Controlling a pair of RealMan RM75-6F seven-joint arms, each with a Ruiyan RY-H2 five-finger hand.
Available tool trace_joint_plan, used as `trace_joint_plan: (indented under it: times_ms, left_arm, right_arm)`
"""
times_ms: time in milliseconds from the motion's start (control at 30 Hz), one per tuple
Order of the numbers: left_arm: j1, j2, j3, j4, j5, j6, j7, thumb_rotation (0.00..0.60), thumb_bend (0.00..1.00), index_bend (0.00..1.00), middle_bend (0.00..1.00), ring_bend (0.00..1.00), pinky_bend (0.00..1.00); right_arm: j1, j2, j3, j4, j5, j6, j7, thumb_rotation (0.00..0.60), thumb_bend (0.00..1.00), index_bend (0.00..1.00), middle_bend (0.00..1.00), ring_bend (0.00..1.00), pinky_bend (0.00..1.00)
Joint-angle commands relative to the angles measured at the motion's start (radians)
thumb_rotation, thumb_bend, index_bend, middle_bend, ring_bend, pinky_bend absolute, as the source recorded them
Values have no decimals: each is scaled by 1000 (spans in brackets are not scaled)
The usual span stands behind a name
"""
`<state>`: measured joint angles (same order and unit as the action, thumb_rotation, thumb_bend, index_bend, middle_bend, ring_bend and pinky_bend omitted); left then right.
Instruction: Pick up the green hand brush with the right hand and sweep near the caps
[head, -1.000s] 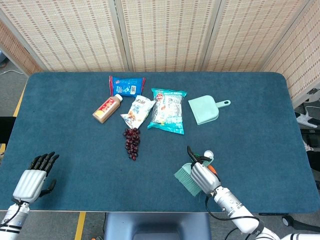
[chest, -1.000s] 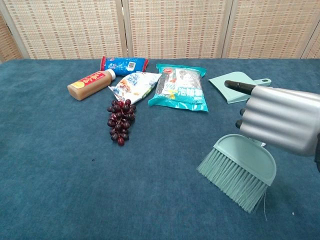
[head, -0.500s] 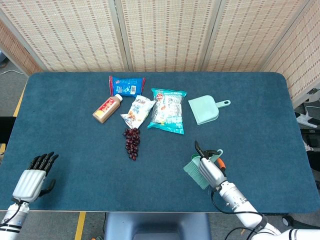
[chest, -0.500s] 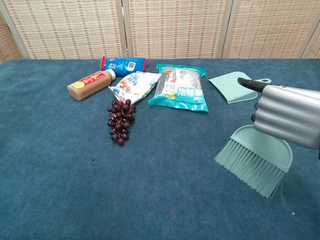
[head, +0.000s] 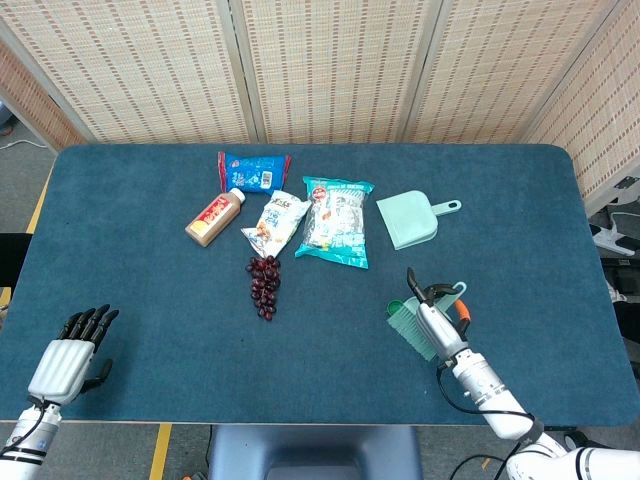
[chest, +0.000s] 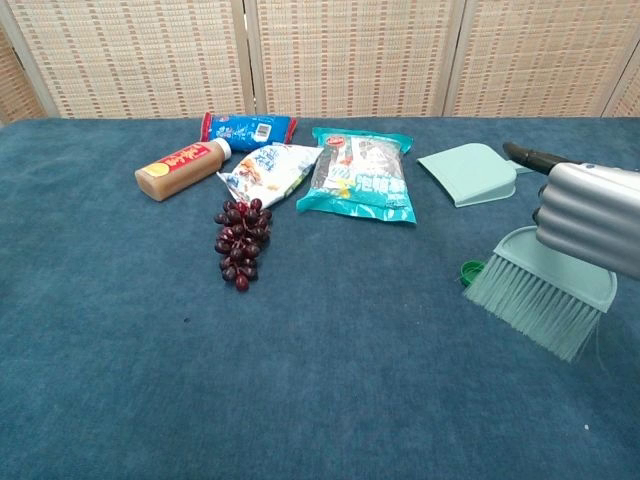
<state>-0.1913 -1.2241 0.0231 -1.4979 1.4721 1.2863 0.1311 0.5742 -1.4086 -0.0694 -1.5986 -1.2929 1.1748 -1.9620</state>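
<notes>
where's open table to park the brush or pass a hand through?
Bare cloth runs between the left hand and the grapes, and along the near edge up to the brush held by the right hand. Crowded: bottle, blue packet, snack bags and dustpan across the far middle.

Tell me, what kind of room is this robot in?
Probably a robot practice room or lab, not a real kitchen. The table has a blue cloth, woven folding screens stand behind it, and snack bags, a grape bunch and a dustpan are laid out like props.
</notes>
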Motion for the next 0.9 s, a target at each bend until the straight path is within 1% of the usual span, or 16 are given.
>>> trace_joint_plan:
  times_ms: [33, 367, 700, 900]
  left_arm:
    - [-2, -3, -1, 3, -4, -3, 5, 600, 428, 0, 0, 0, 90]
    - [-5, -21, -1, 11, -16, -16, 35, 600, 428, 0, 0, 0, 91]
    - [-11, -39, 0, 19, -25, -27, 63, 600, 428, 0, 0, 0, 91]
    - [-13, -48, 2, 19, -27, -32, 80, 600, 428, 0, 0, 0, 91]
  right_arm:
    - [6, -11, 9, 39, 12, 4, 5, 600, 539, 1000, 866, 560, 0]
    - [12, -30, 17, 168, 55, -8, 51, 600, 539, 1000, 866, 564, 0]
    - [13, -23, 22, 294, 91, -15, 98, 600, 539, 1000, 866, 564, 0]
    - [3, -19, 17, 390, 105, -13, 118, 600, 539, 1000, 866, 564, 0]
